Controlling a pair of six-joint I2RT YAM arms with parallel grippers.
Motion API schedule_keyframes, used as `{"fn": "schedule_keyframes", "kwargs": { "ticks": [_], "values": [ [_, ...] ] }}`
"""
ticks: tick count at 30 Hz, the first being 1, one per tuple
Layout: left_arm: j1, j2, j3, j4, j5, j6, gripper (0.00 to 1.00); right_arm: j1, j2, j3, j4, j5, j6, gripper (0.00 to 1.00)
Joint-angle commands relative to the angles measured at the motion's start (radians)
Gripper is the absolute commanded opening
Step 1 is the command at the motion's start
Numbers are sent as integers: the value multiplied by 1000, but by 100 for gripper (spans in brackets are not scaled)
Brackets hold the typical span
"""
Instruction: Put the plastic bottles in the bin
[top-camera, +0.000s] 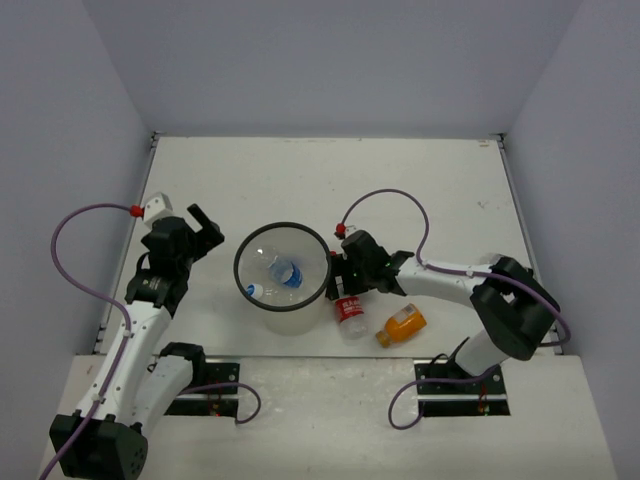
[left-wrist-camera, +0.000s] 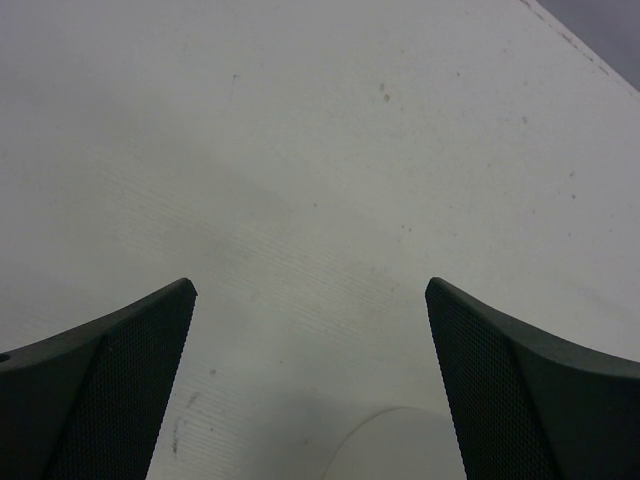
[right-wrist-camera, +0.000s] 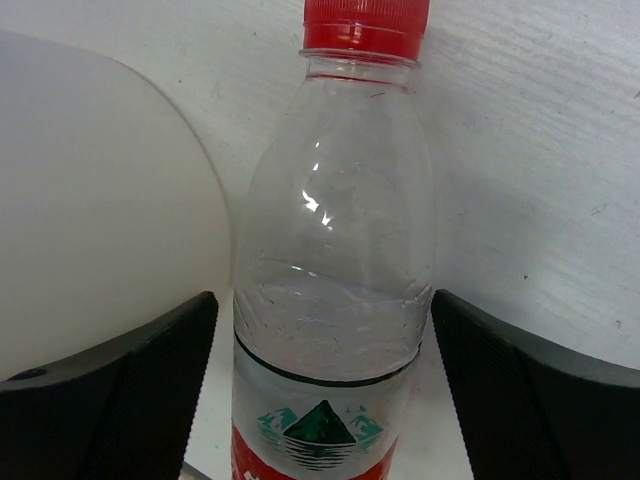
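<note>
While the right gripper (right-wrist-camera: 323, 300) stands spread around the lying red-cap bottle (right-wrist-camera: 335, 200), gaps on both sides, the bin (top-camera: 285, 320) crowds its left. The orange bottle (top-camera: 402, 325) lies right. The left gripper (left-wrist-camera: 309, 285), spread, hangs over the table (left-wrist-camera: 300, 130). The bottles in the bin (top-camera: 284, 272) look blurred.

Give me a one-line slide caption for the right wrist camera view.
Right gripper, jaws open, straddles the red-capped bottle lying beside the bin.
</note>
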Motion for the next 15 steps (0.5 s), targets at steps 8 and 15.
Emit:
{"fn": "schedule_keyframes", "kwargs": {
  "ticks": [8, 15],
  "values": [
    [8, -14, -9, -28, -20, -20, 100, 14, -92, 19, -9, 166, 24, 23],
    [8, -24, -15, -34, -26, -22, 100, 14, -265, 54, -125, 320, -7, 18]
  ]
}}
